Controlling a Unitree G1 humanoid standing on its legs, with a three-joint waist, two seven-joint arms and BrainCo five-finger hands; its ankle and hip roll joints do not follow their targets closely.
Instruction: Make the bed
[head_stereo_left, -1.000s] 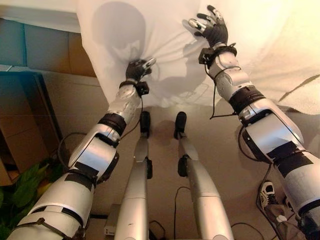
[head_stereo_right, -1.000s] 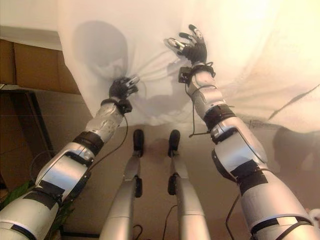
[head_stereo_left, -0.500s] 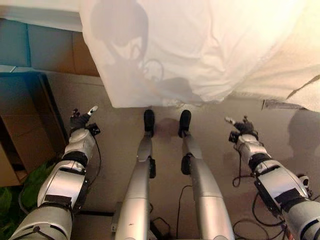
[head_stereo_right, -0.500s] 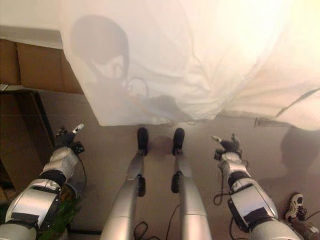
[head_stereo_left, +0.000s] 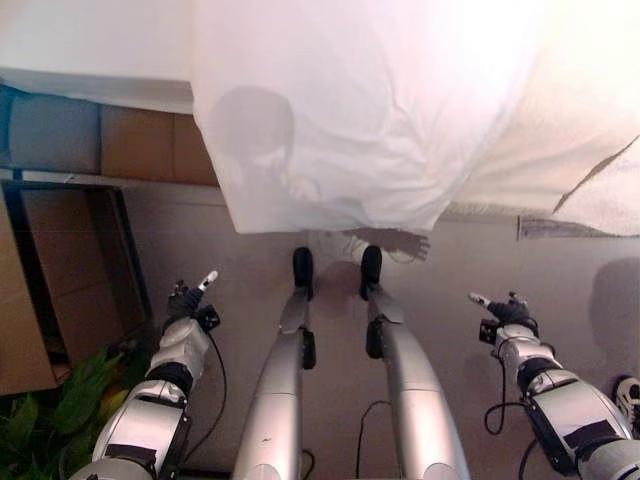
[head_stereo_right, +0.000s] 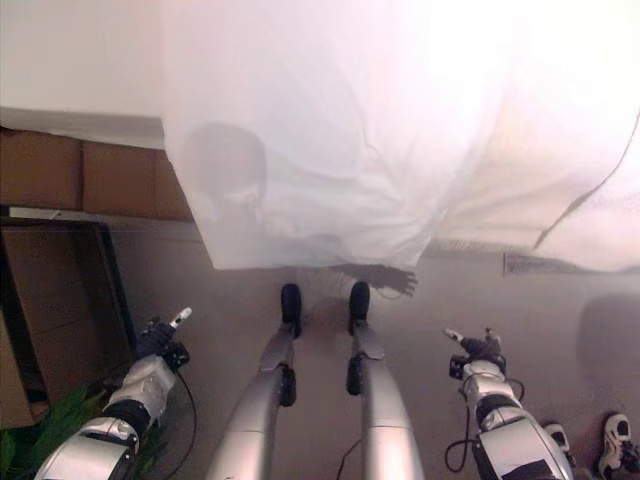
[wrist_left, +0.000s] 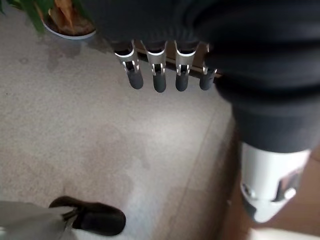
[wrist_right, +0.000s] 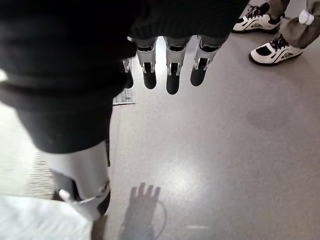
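A white bed sheet (head_stereo_left: 360, 110) hangs over the edge of the bed in loose folds, its lower hem just above the floor. My left hand (head_stereo_left: 187, 300) is down low over the grey floor at the left, well below the sheet and apart from it. Its fingers (wrist_left: 157, 75) are relaxed and hold nothing. My right hand (head_stereo_left: 508, 312) is lowered at the right, also away from the sheet, with its fingers (wrist_right: 167, 70) straight and empty. A corner of the sheet (wrist_right: 35, 220) shows beside the right thumb.
A brown cardboard box (head_stereo_left: 50, 290) stands at the left, with a green potted plant (head_stereo_left: 40, 430) in front of it. A person's white sneakers (wrist_right: 270, 30) are on the floor at the right. A paper sheet (wrist_right: 124, 96) lies near the bed.
The left hand has let go of the sheet and both arms have dropped from it to the floor level. The sheet now hangs free. The view has shifted slightly.
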